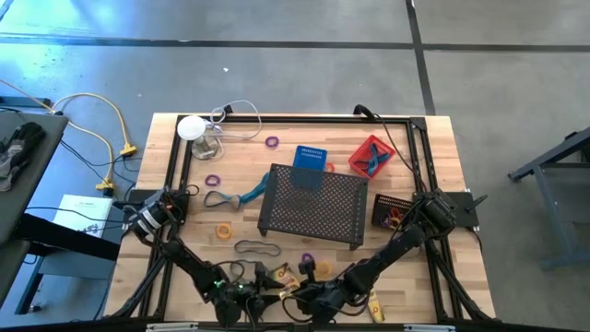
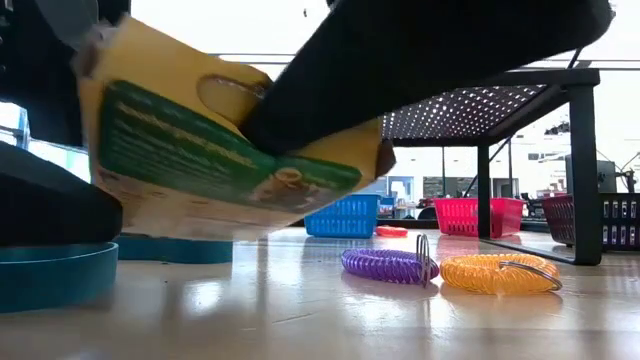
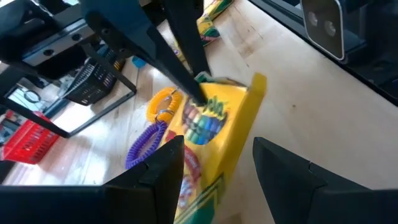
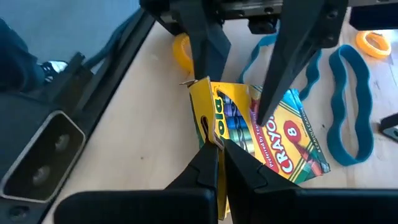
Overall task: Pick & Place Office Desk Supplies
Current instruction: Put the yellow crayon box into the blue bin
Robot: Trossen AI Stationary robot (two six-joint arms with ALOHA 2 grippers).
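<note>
Gripping a yellow crayon box [image 4: 261, 140] by its top flap, the right gripper [image 4: 219, 155] has its fingers pressed together on the cardboard at the near edge of the desk [image 1: 442, 157], between the two arms. Low view shows the same box [image 2: 225, 150] tilted and lifted clear of the wood, a dark finger across its upper face. Left gripper [image 3: 214, 155] sits just opposite, fingers part open on either side of the box [image 3: 214, 134], not closed on it; whether the pads touch the cardboard I cannot tell. Close beside the box lie a purple coil ring [image 2: 388, 264] and an orange coil ring [image 2: 498, 272], touching each other on the desk. Blue rubber-band loops [image 4: 348, 102] lie flat just beyond the box in the right wrist view. A second yellow packet [image 1: 375, 304] rests near the desk's front edge by the right arm. Mid-desk stands the black mesh tray [image 1: 312, 205], upright on its legs, with a blue basket [image 1: 311, 157] and a red basket [image 1: 371, 155] behind it. More purple rings [image 1: 272, 142] and an orange ring [image 1: 224, 231] lie scattered left of the tray.
</note>
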